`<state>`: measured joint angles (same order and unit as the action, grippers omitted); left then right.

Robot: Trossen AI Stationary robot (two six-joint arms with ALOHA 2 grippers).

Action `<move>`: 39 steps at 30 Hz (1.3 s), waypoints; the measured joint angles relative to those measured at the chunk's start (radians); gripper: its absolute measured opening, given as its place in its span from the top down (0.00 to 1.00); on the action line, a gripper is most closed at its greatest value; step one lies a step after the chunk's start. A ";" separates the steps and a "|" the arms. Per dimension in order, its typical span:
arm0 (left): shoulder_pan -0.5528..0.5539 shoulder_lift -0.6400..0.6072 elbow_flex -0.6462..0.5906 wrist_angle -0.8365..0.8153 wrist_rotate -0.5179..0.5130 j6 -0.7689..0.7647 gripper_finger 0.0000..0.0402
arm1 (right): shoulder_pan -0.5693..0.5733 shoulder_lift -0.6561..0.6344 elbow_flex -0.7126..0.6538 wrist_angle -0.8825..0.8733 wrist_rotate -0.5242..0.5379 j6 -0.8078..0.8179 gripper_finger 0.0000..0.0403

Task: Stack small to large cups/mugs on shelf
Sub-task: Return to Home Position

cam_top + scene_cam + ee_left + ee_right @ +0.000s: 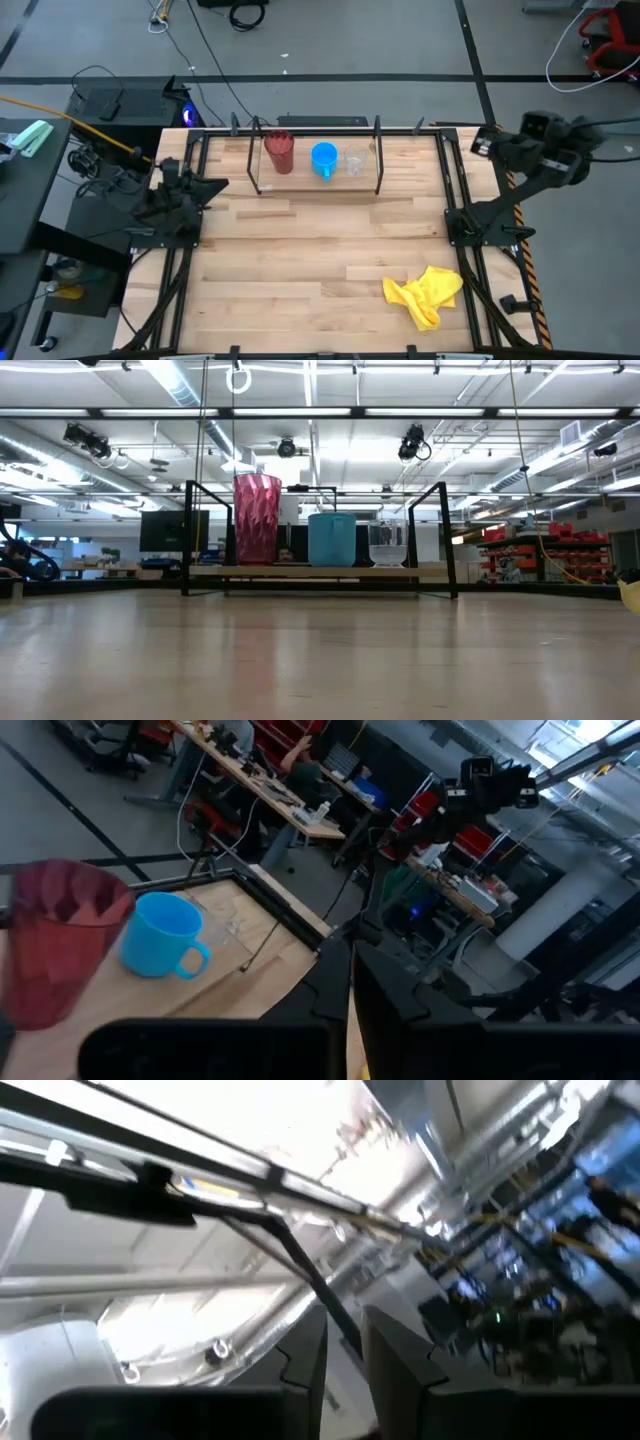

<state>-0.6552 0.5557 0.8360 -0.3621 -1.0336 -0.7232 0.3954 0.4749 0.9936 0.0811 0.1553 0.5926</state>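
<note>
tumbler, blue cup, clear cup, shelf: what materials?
Tumbler: likely plastic; translucent dark red, faceted walls.
Blue cup: opaque, smooth; probably plastic, ceramic possible.
Clear cup: see-through; glass or plastic, can't tell.
Shelf: light wooden board in a thin black frame, likely metal.

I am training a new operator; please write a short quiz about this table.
1. What stands between the red tumbler and the clear cup on the black rack?
2. True or false: the yellow cloth lies on the rack.
3. The left arm and right arm are: A over the cups, B at the sides of the table, C holding the cloth.
Key: 1. blue cup. 2. False; it lies on the table. 3. B.
</note>
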 joint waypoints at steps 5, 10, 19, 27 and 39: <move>0.000 -0.077 -0.015 -0.184 -0.004 -0.132 0.94 | 0.000 -0.112 -0.067 0.005 0.078 -0.015 0.82; -0.012 -0.142 -0.097 -0.181 0.025 -0.168 0.92 | 0.000 -0.246 -0.241 0.124 0.135 0.021 0.82; -0.014 -0.304 -0.269 0.189 0.059 0.148 0.93 | -0.001 -0.439 -0.642 0.720 -0.030 -0.055 0.82; -0.015 -0.523 -0.519 0.710 0.318 0.527 0.93 | 0.000 -0.473 -0.824 0.962 -0.063 -0.063 0.82; -0.015 -0.552 -0.639 0.788 0.305 0.531 0.92 | 0.000 -0.468 -0.976 1.127 -0.050 -0.055 0.82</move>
<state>-0.6700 0.0041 0.1972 0.4257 -0.7284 -0.1917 0.3950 0.0071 0.0179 1.2084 0.1048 0.5381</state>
